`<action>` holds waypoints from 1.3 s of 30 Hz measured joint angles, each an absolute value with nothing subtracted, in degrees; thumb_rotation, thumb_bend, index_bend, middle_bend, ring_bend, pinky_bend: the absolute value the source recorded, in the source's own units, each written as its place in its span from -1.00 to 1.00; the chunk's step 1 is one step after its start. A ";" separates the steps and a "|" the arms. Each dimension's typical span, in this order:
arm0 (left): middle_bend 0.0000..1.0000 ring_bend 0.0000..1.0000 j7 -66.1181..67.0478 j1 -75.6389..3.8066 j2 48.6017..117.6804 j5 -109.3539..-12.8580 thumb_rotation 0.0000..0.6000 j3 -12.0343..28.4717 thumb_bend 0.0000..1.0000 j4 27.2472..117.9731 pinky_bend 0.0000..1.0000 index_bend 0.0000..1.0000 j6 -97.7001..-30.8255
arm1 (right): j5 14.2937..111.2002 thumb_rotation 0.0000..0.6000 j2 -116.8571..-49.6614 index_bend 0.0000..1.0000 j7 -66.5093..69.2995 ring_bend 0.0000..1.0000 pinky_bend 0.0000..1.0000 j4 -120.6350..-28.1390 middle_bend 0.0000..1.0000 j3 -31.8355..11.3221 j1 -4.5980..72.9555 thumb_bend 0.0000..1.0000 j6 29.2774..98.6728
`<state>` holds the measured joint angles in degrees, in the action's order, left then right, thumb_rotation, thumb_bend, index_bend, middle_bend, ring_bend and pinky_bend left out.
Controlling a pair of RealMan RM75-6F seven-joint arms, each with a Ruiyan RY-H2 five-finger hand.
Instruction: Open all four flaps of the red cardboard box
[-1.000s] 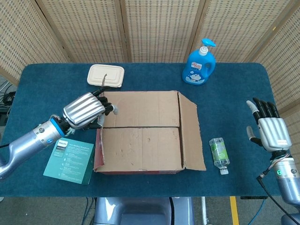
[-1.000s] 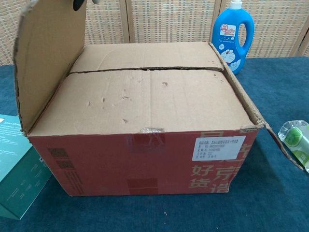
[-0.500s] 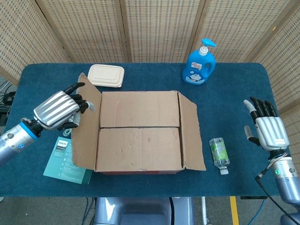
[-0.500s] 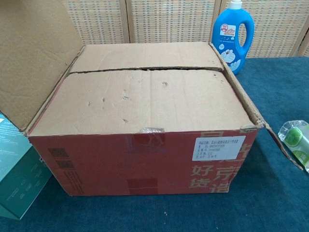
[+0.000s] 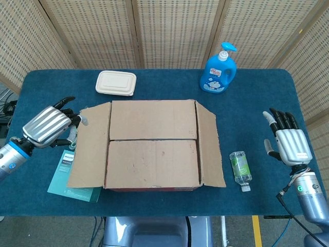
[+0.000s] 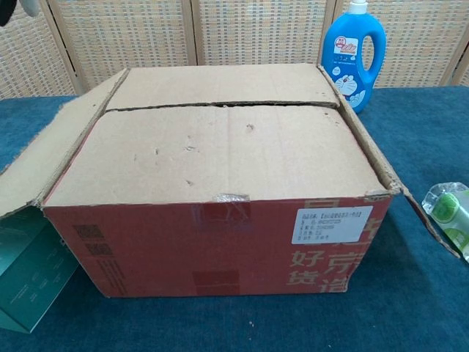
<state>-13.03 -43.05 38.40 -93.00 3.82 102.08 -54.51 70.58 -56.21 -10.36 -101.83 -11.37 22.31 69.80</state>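
The red cardboard box (image 5: 153, 149) sits mid-table, its red front wall facing the near edge. Its left flap (image 5: 90, 146) and right flap (image 5: 209, 146) are folded outward; the far flap (image 5: 153, 119) and near flap (image 5: 152, 163) lie flat and meet along a seam across the top.

My left hand (image 5: 47, 126) hovers just beside the left flap's far corner, fingers loosely curled and holding nothing. My right hand (image 5: 289, 142) is held well apart at the right, fingers extended, empty.

Risks, as I judge them:
- The two closed flaps offer little edge, so fingertips may slide along the seam without catching.
- Lifting hard on one flap may drag the box toward the small bottle (image 5: 240, 168) or onto the teal leaflet box (image 5: 74, 177).
- The left flap overhangs that leaflet box and may spring upward.
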 measured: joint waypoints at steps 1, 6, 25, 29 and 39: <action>-0.35 -0.48 -12.45 -42.77 39.11 -92.58 -0.01 3.90 0.16 101.91 -0.87 -0.30 -54.75 | 70.63 1.00 -56.32 -0.99 -10.35 -1.00 -0.95 -101.78 -0.91 -11.31 22.30 0.09 69.81; -0.67 -0.83 -8.59 -41.64 43.62 -89.68 -0.01 4.57 -0.18 101.12 -0.87 -0.54 -55.59 | 71.04 1.00 -56.93 -0.99 -10.27 -1.00 -0.95 -101.49 -0.91 -10.99 22.24 0.09 69.85; -1.00 -1.00 1.83 -43.87 56.61 -78.46 0.07 8.53 -0.28 99.40 -1.00 -1.00 -52.67 | 70.99 1.00 -58.02 -0.99 -9.45 -1.00 -0.95 -99.95 -0.91 -10.40 21.52 0.09 70.14; -1.00 -1.00 5.05 -44.97 59.35 -76.35 0.08 9.16 -0.28 98.81 -1.00 -1.00 -51.98 | 70.99 1.00 -58.14 -0.99 -8.86 -1.00 -0.95 -99.30 -0.91 -10.36 21.42 0.09 69.99; -1.00 -1.00 11.78 -47.76 64.72 -72.34 0.67 10.02 -0.28 98.01 -1.00 -1.00 -50.37 | 71.26 1.00 -58.23 -0.99 -7.57 -1.00 -0.95 -98.31 -0.91 -10.22 21.17 0.09 69.68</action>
<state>11.78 -47.76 64.72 -72.34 10.02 98.01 -50.37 71.26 -58.23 -7.57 -98.31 -10.22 21.17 69.68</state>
